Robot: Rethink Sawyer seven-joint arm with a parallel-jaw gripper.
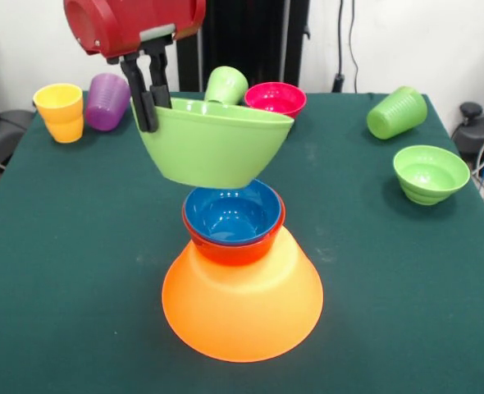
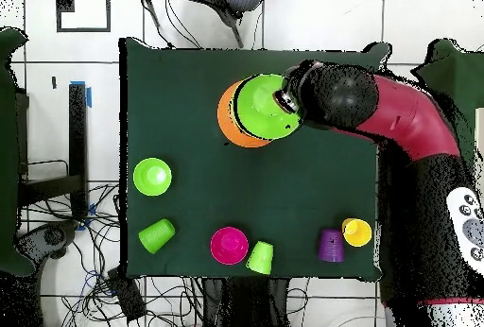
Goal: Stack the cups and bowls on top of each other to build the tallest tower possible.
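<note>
The gripper (image 1: 149,103) pinches the rim of the large green bowl (image 1: 213,146), one finger inside the wall and one outside, and holds it tilted in the air just above the tower (image 1: 238,279). The tower is the landmark here: a huge orange bowl (image 1: 242,312) set upside down on the green table (image 1: 78,263), a red-orange bowl (image 1: 234,246) upright on its flat top, and a blue bowl (image 1: 232,213) nested inside that. The lifted bowl's base hangs close over the blue bowl's far rim; whether the two touch cannot be told.

Beyond the tower, toward the table's far edge, a pink bowl (image 1: 276,98) stands upright with a light green cup (image 1: 226,84) just beside it, partly hidden behind the lifted bowl. Far to the tower's left in the front view, a yellow cup (image 1: 61,112) stands upright and a purple cup (image 1: 107,101) lies tipped right beside it. Well off to the tower's right, a small green bowl (image 1: 430,173) sits upright, and another green cup (image 1: 397,112) lies on its side beyond it.

From overhead, the red arm (image 2: 406,120) reaches across the table, and the large green bowl covers most of the orange one.
</note>
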